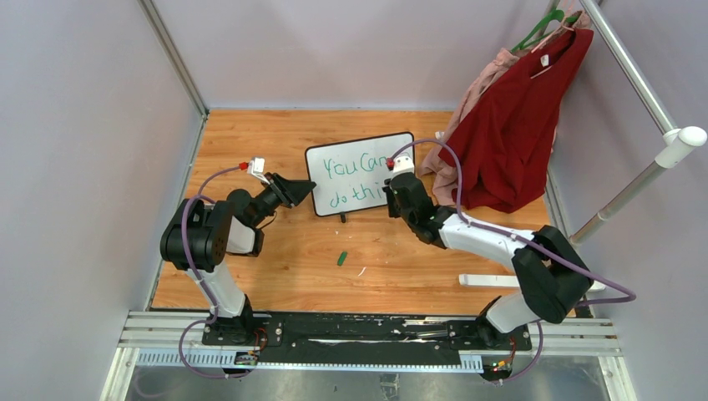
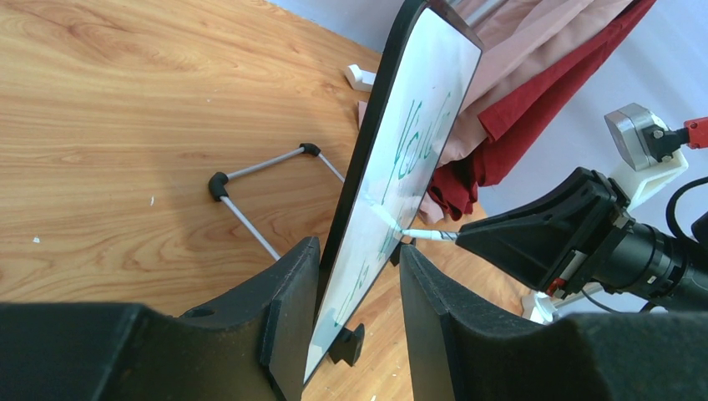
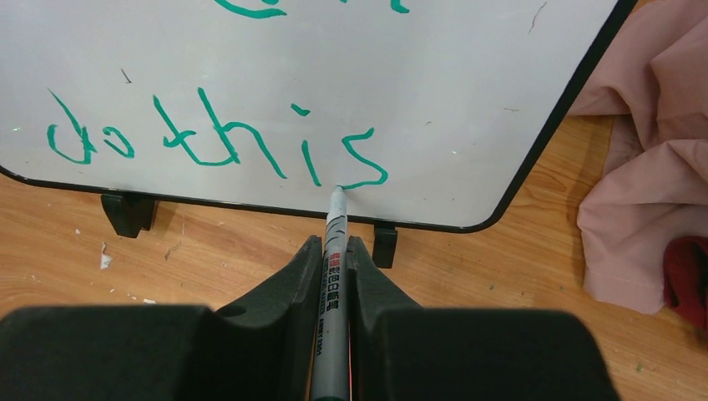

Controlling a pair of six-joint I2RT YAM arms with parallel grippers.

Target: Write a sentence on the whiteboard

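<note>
Evidently the writing is at its last stroke. On the left, the left end effector (image 1: 299,189) straddles the left edge of the whiteboard (image 1: 371,147), one finger on each side; whether it actually pinches the frame cannot be told. The whiteboard stands upright mid-desk, long axis left to right, face toward the arms. The sentence (image 3: 217,142) looks complete. The marker (image 3: 336,213), clenched in the right end effector (image 3: 334,247), points straight at the board, tip on the "s" tail. Next probably comes a clean lift-off.
</note>
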